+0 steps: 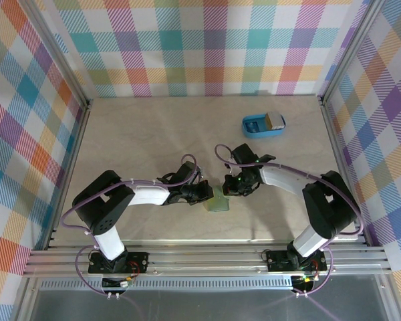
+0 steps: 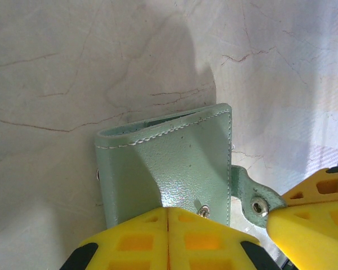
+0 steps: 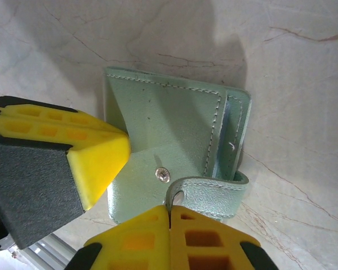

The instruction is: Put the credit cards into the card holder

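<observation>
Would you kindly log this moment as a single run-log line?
left claw: shut on wallet | right claw: shut on strap | cards: in tray, far right | wallet: mid-table

Light is bright, even and diffuse, from overhead. The top view is sharp, with faint soft shadows under the arms [image 1: 147, 195]. In both wrist views a broad, soft-edged shadow darkens the table [image 2: 45, 67] beyond the holder [image 2: 169, 163]. A pale sheen glints on the holder's face in the left wrist view, whose right edge washes out to white.
</observation>
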Tool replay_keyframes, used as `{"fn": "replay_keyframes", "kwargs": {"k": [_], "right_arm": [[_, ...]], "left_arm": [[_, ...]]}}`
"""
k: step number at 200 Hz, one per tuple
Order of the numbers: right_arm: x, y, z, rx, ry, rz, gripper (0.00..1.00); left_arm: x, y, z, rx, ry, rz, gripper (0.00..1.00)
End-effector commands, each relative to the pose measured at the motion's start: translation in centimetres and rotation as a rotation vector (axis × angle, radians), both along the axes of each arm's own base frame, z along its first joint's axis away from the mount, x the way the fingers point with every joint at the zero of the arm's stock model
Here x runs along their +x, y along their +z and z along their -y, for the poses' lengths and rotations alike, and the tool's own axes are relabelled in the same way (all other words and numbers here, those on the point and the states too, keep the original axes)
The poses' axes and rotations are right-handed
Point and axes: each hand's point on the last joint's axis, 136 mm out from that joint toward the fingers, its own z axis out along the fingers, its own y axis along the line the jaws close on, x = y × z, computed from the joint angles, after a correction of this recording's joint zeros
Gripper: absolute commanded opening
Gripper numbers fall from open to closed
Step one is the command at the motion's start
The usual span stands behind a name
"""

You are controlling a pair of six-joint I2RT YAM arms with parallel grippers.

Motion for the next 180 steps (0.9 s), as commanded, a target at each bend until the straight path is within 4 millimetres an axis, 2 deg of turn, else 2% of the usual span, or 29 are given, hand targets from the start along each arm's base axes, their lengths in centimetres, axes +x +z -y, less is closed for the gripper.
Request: {"fn": "replay_keyframes", "kwargs": {"k": [1, 48, 91, 180], "right_arm": [[-0.1, 0.2, -0.2, -0.031, 0.025, 0.000, 0.00], [0.2, -0.6, 0.1, -0.078, 0.016, -0.026, 0.00], [0.5, -0.7, -0.7, -0.106, 0.035, -0.026, 0.00], [-1.1, -1.9, -1.8, -0.124, 0.097, -0.096, 0.00]], "left_arm": [[-0.9, -1.1, -0.3, 0.036, -0.023, -0.017, 0.08], [-1.0, -1.2, -0.5, 0.040, -0.020, -0.013, 0.08], [-1.0, -1.2, -0.5, 0.038, -0.024, -0.013, 0.08], [-1.0, -1.0, -0.6, 0.020, -0.013, 0.004, 0.08]]}}
